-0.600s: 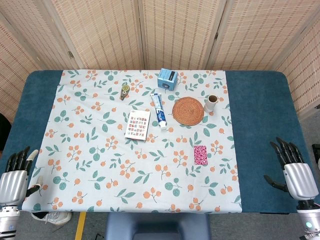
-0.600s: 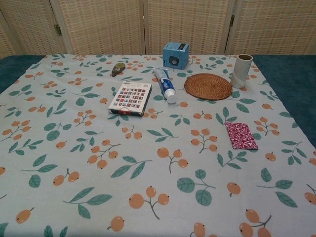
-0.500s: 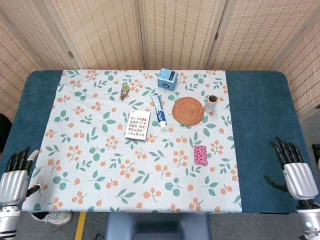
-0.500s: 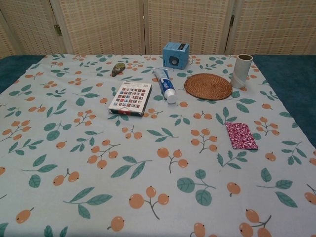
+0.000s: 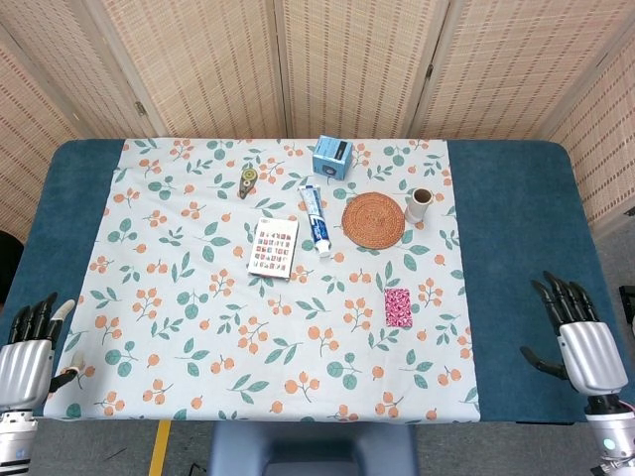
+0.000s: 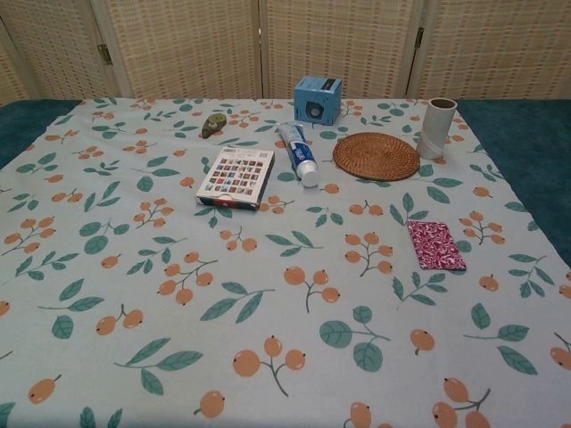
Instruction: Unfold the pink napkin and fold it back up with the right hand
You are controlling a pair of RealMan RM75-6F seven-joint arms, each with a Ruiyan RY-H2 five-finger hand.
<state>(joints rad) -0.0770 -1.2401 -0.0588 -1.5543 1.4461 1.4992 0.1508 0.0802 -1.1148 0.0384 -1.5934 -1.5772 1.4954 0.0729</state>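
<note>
The pink napkin [image 5: 398,307] lies folded into a small patterned rectangle on the floral tablecloth [image 5: 198,327], right of the middle; the chest view shows the napkin [image 6: 435,245] at its right side. My right hand [image 5: 581,344] hovers at the table's front right corner, fingers spread, holding nothing, well to the right of the napkin. At the front left corner my left hand [image 5: 28,350] is likewise open and empty. Neither hand appears in the chest view.
Behind the napkin sit a woven round coaster [image 5: 374,219], a small cardboard tube [image 5: 419,203], a toothpaste tube [image 5: 315,219], a blue box [image 5: 332,157], a colourful card pack [image 5: 273,247] and a small tape dispenser [image 5: 246,180]. A folding screen [image 5: 347,59] stands behind the table.
Both hands have stayed almost exactly where they were. The napkin and the other objects have not moved.
</note>
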